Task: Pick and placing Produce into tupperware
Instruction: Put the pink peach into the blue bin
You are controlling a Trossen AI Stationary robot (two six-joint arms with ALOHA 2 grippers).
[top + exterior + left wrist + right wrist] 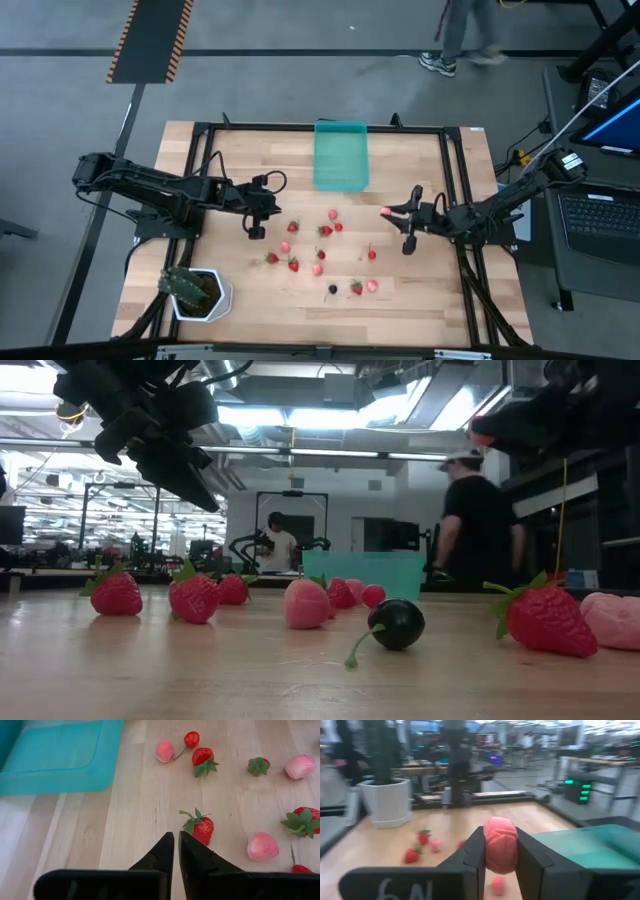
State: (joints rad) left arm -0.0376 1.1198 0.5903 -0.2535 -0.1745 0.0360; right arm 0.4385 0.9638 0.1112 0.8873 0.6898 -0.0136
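Right fingers [500,851] clamp our pink lumpy soft fruit [500,844], centre frame; left fingers [176,851] nearly closed, empty. Loose pinch could drop it short of translucent teal rectangular tupperware [590,847].

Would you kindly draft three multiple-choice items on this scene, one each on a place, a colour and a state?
1. Where is the white pot?
A. Table's near-left corner, high view
B. Inside the tupperware
C. Beside the right arm

2. What colour is the tupperware?
A. Orange
B. Teal
C. Black

3. What is the right gripper doing?
A. Open, empty
B. Holding a leaf
C. Shut on a pink fruit

Key: 1 A, the white pot sits there; 2 B, the tupperware is teal; 3 C, the right gripper clamps the pink fruit.
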